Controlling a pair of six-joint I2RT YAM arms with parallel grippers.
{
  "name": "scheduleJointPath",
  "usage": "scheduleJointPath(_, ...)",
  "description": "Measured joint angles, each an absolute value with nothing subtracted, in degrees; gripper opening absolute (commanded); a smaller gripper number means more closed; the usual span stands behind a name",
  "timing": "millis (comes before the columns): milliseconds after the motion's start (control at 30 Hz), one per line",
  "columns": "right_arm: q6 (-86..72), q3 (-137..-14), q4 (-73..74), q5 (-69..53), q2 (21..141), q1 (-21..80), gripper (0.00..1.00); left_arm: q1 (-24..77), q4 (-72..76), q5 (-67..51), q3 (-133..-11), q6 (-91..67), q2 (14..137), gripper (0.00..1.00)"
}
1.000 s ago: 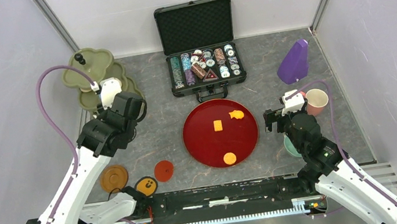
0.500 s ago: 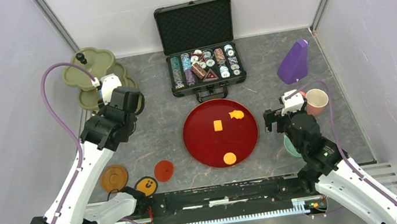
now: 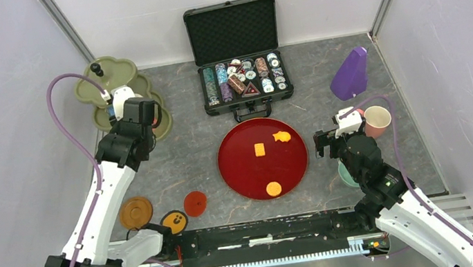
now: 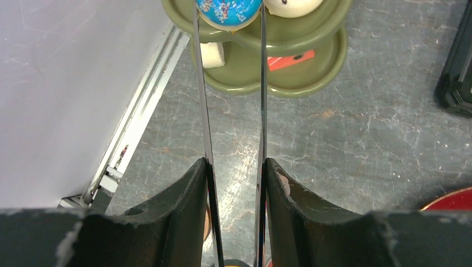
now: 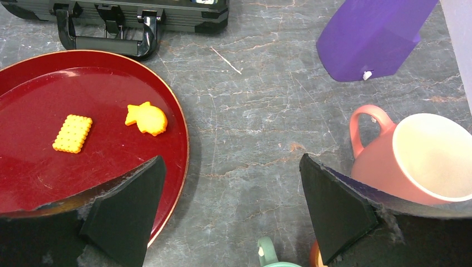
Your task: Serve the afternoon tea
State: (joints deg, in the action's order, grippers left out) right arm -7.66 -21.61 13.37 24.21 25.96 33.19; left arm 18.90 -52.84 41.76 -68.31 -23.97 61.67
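The left hand [image 4: 228,4] is clamped on metal tongs holding a blue sprinkled toy donut [image 4: 228,12] just above a tier of the olive-green plastic three-tier stand [image 4: 311,78]. If released near the stand's rim, the donut could roll off onto the grey table [image 4: 362,139]. The right hand [image 5: 231,183], well away from the stand, is spread wide and empty.

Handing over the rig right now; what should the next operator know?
Left gripper: shut on metal tongs holding blue donut at the olive stand.
Right gripper: open, empty, between red tray and pink cup.
Done: white treat and red slice on the stand.
To do: release donut, move three orange biscuits off the tray, set that cup and the teal cup on saucers.
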Motion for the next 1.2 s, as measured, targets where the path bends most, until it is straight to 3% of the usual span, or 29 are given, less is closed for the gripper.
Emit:
scheduleJointPath(533,-7.66,-21.61,13.39,24.16,26.02,33.19,0.98,10.35,-48.38,39.59,-67.83,-23.05,64.47,0.49)
scheduleJointPath(800,-7.66,-21.61,13.37,24.01,26.0,33.17,0.98,8.95,-47.83,38.72,-67.83,-23.05,66.0,0.72)
scheduleJointPath(1200,-7.66,-21.61,13.37,23.99,26.0,33.17,0.98,8.95,-50.85,32.12,-67.83,-23.07,59.07,0.71)
